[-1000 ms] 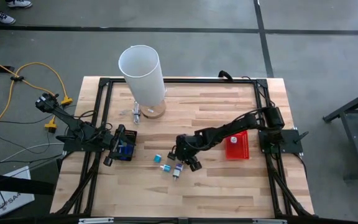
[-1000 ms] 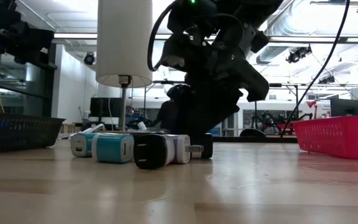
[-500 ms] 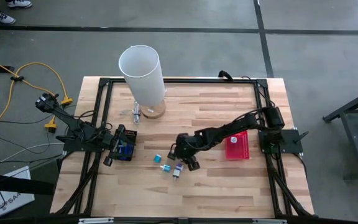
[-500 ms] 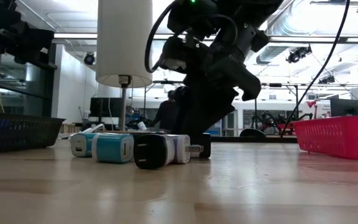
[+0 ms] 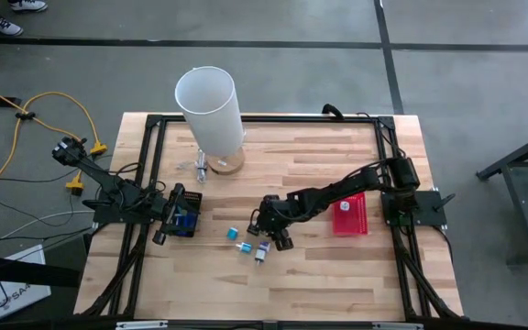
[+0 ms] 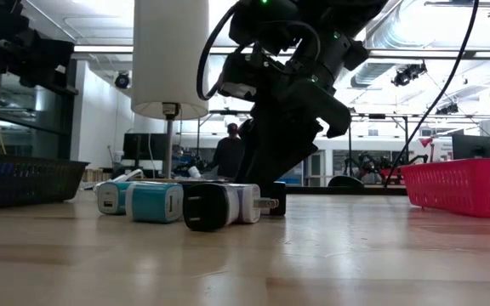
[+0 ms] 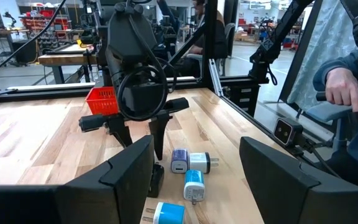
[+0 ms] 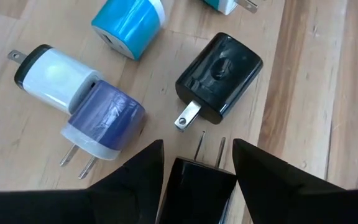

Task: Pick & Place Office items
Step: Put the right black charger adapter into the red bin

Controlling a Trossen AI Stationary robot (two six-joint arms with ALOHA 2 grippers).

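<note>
**Right pincer clamped on a black plug adapter, low over the cluster at mid-table**

My right gripper (image 8: 197, 163) sits low over the pale wooden plank tabletop (image 5: 319, 275), near its centre. Its two dark fingers (image 8: 135, 177) are closed on a small black plug adapter (image 8: 197, 180), whose two metal prongs point forward between the fingertips.

Just ahead of the held piece lies a second glossy black adapter (image 8: 219, 78), flat on the wood, one prong toward me. Beside it a white-and-purple adapter (image 8: 104, 121) lies touching a white cylinder-shaped adapter with a black end (image 8: 55, 71). Farther off is a teal adapter (image 8: 129, 25). These pieces crowd one side of my fingers; the planks on the other side are bare.

The red mesh basket (image 5: 349, 214) rests near the table's right edge, beside my arm, well apart from the cluster. A black metal frame (image 5: 264, 118) runs along the table's edges.

My left gripper (image 5: 165, 220) waits at the left edge beside a dark basket (image 5: 189, 216), its fingers (image 7: 129, 174) spread apart.

A tall white cylinder (image 5: 211, 110) stands on a wooden base at the far side. In the left wrist view a person's hand (image 7: 340, 87) rests beyond the table; a yellow cable (image 5: 26, 115) lies on the grey floor.
</note>
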